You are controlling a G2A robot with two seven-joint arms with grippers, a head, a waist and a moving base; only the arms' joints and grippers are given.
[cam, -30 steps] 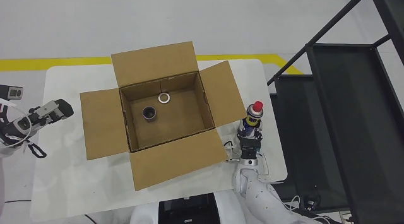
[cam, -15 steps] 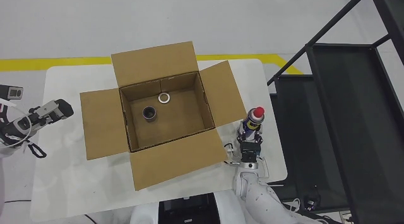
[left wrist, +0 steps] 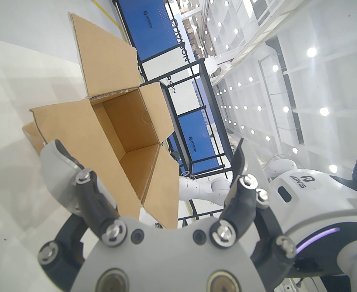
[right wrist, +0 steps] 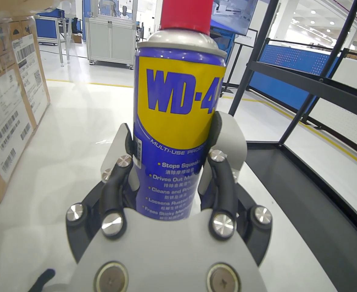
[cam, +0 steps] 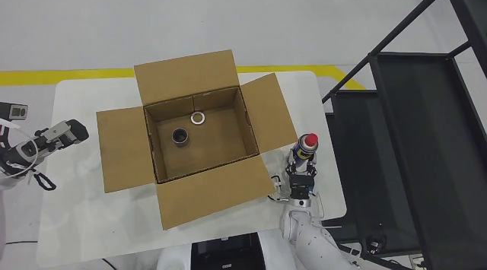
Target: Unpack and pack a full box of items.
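The right hand [right wrist: 174,132] is clamping its fingers around the lower body of the blue-and-yellow metal spray can with the red cap [right wrist: 178,92], and over the last second it is drawing the upright can a little closer to the robot, just off the right flap of the open brown cardboard box [cam: 202,80]. That is looking like an unpacking move, the can being carried out to a spot on the white worktop [cam: 84,217], though whether its base is touching down yet I cannot tell. The left hand [left wrist: 148,153] is hanging out at the worktop's left edge, fingers spread wide and holding nothing, not shifting at all. Inside the box a small black cylinder [cam: 180,137] and a white ring [cam: 198,118] are waiting on the floor of it, so the unpacking is not finished. Beyond the worktop a yellow floor line [cam: 46,77] is running across pale flooring, and a black metal shelving rack [cam: 411,103] is standing off to the right.
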